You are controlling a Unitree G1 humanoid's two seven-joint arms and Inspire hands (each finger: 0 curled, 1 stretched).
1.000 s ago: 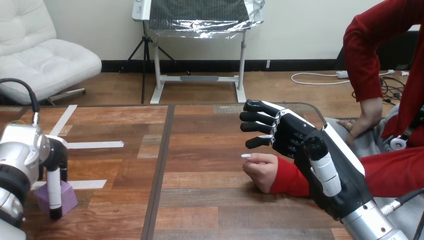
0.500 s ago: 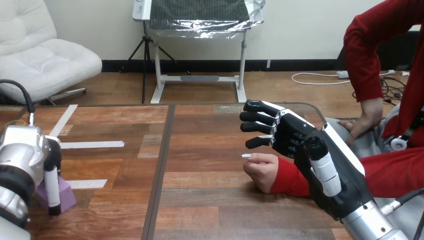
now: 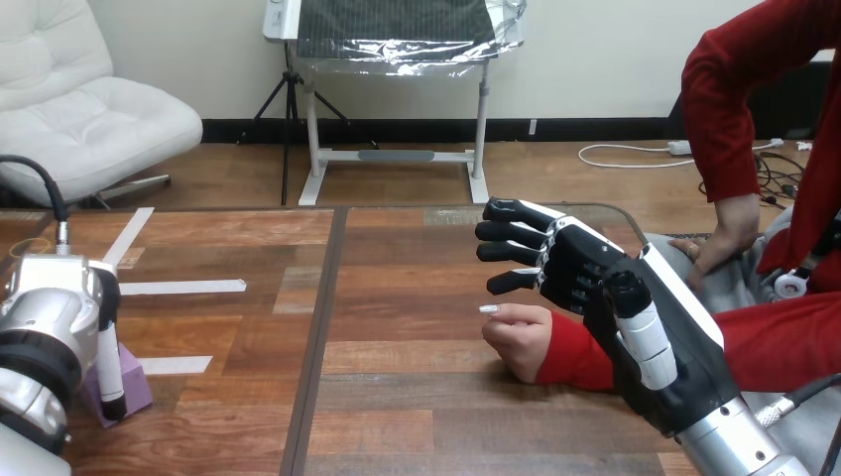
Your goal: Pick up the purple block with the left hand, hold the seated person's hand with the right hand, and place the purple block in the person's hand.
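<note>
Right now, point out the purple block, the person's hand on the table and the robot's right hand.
purple block (image 3: pixel 137 382): head view, on its visible purple face.
person's hand (image 3: pixel 518 337): head view, on the middle of the fist.
right hand (image 3: pixel 583 266): head view, on the hand's black body, behind the fingers.

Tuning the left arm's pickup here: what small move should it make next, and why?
Probably close the left hand onto the purple block before any lift: the block sits on the table right against that hand, and a firm hold cannot be seen. The right hand hangs open above the person's hand.
</note>
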